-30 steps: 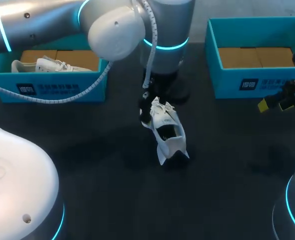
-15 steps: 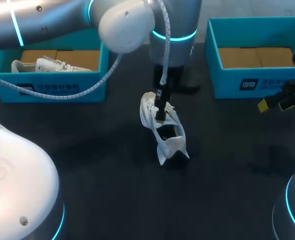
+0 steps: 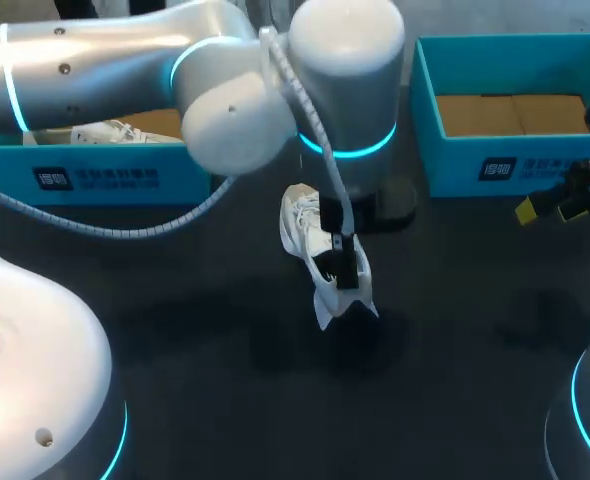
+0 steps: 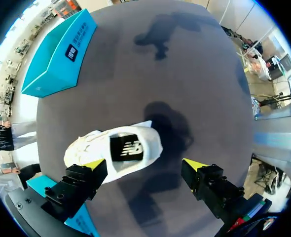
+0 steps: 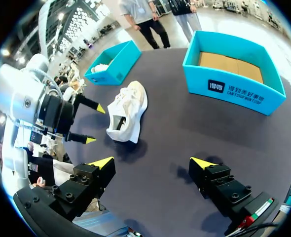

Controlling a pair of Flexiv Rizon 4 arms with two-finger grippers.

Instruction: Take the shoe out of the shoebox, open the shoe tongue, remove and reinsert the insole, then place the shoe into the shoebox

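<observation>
Dark table (image 3: 225, 400), teal shoebox on each side. White shoe (image 3: 297, 225) sits out on the table near the middle, between the boxes and well apart from both. Its opening faces up, with the dark insole (image 4: 126, 147) visible inside. Left gripper (image 4: 144, 165) hangs over the shoe with its fingers spread wide and nothing clamped. In the right wrist view its yellow tips show a gap to the shoe, so no contact. Right gripper (image 5: 152, 162) is off by the right shoebox (image 3: 505, 165) over bare table, fingers also wide apart, holding nothing. That box shows only a cardboard floor. Left shoebox (image 3: 95, 175) holds a second white shoe (image 3: 105, 132).
</observation>
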